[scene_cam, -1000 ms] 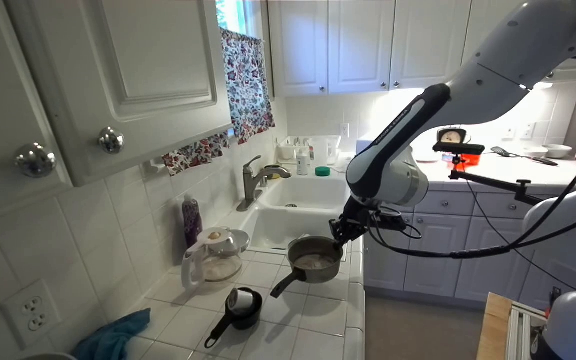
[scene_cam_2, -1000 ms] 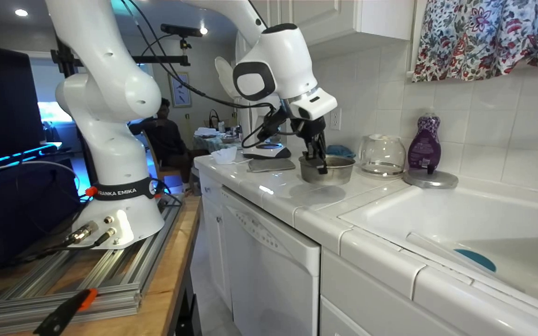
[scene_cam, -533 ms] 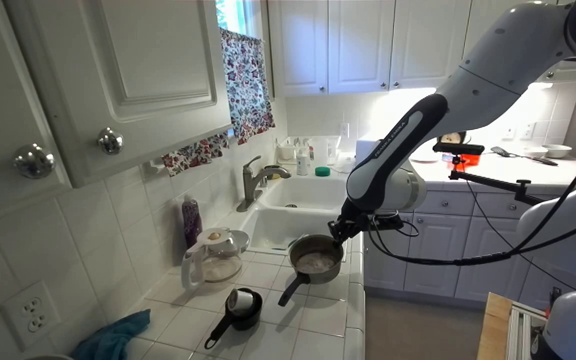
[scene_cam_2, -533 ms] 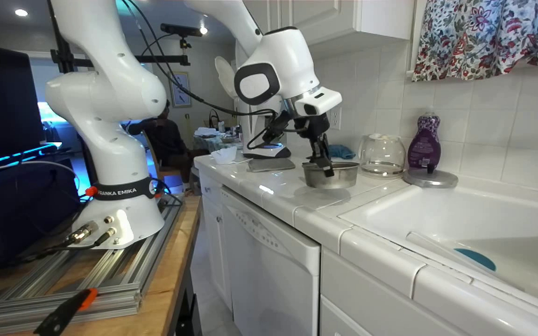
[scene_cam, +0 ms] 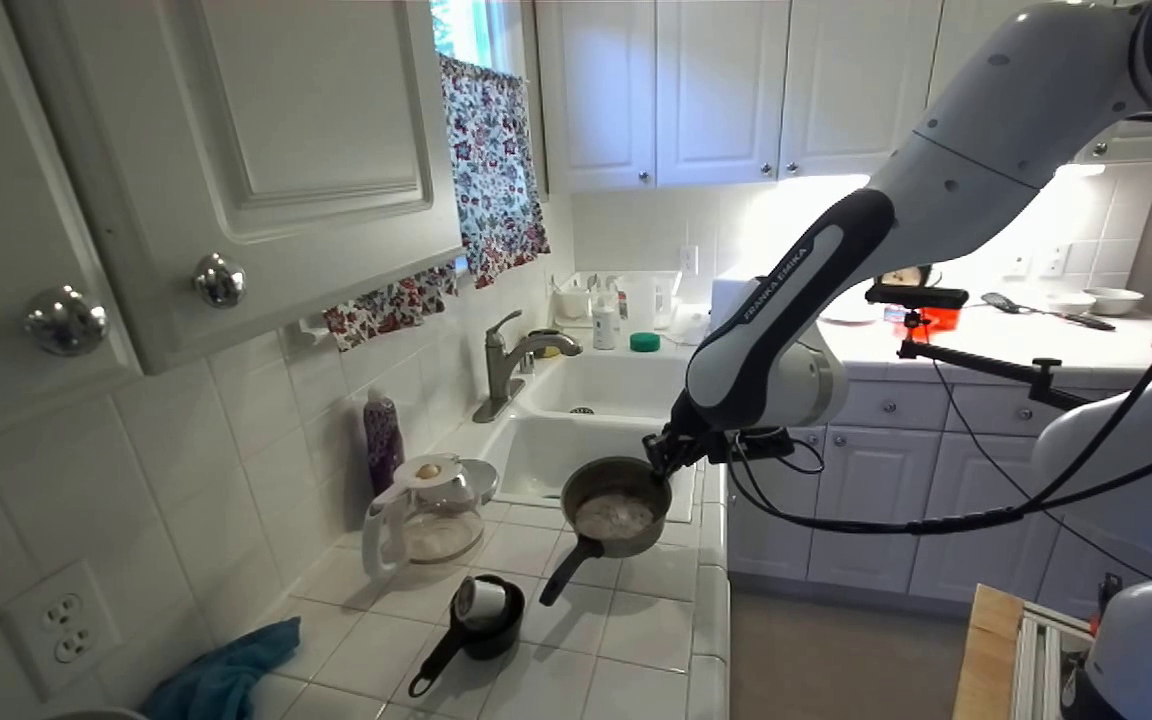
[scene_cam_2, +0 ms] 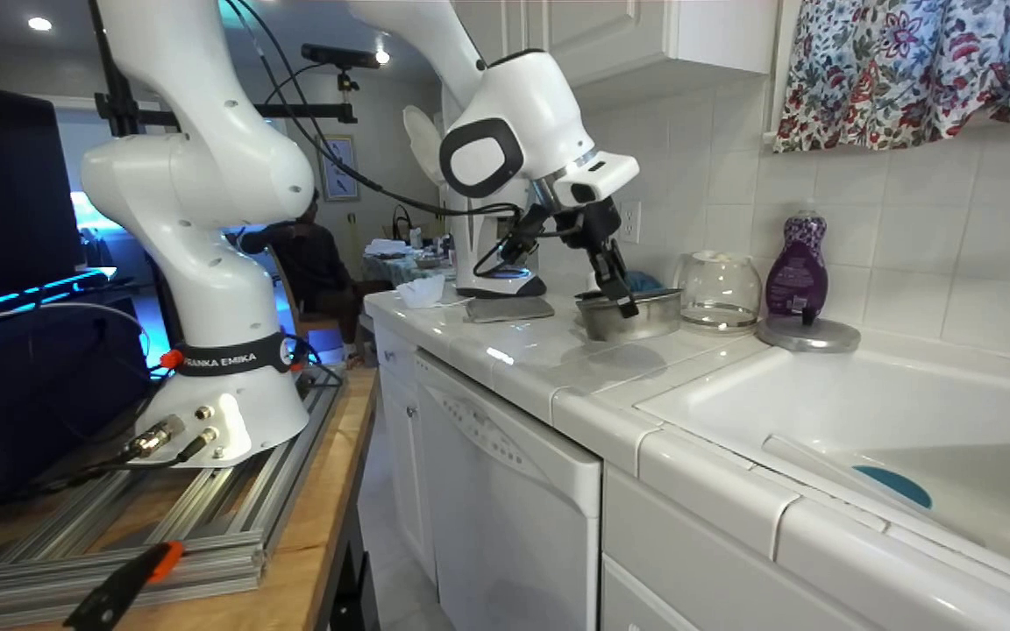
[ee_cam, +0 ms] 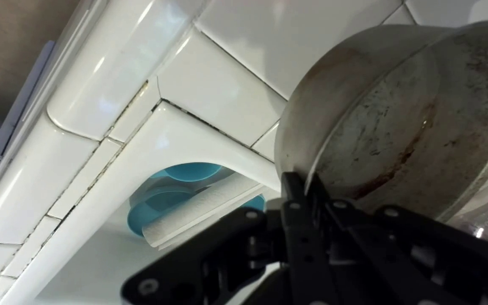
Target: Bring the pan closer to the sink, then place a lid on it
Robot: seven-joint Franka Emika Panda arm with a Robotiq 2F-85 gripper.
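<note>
The pan, round, deep and grey-brown, shows in both exterior views (scene_cam: 614, 515) (scene_cam_2: 650, 317) and in the wrist view (ee_cam: 396, 127). My gripper (scene_cam: 660, 470) is shut on its rim, one finger inside and one outside, as the wrist view (ee_cam: 305, 182) shows. The pan is tilted and seems raised off the tiles, just short of the sink's near edge; its handle points away from the gripper. The white sink (scene_cam: 556, 450) also shows in the other views (scene_cam_2: 908, 386) (ee_cam: 176, 135). A silvery lid with a black knob (scene_cam_2: 807, 337) lies at the sink's back corner.
A glass coffee pot (scene_cam: 441, 530) and a purple soap bottle (scene_cam: 383, 440) stand by the wall. A small black skillet (scene_cam: 496, 635) holding a white cup and a blue cloth (scene_cam: 226, 670) lie on the counter. The faucet (scene_cam: 511, 365) rises behind the sink. Blue items (ee_cam: 159, 207) lie inside it.
My gripper has moved with the pan a little toward the back wall and slightly upward. The pan has become more tilted. The grip on its rim stays.
</note>
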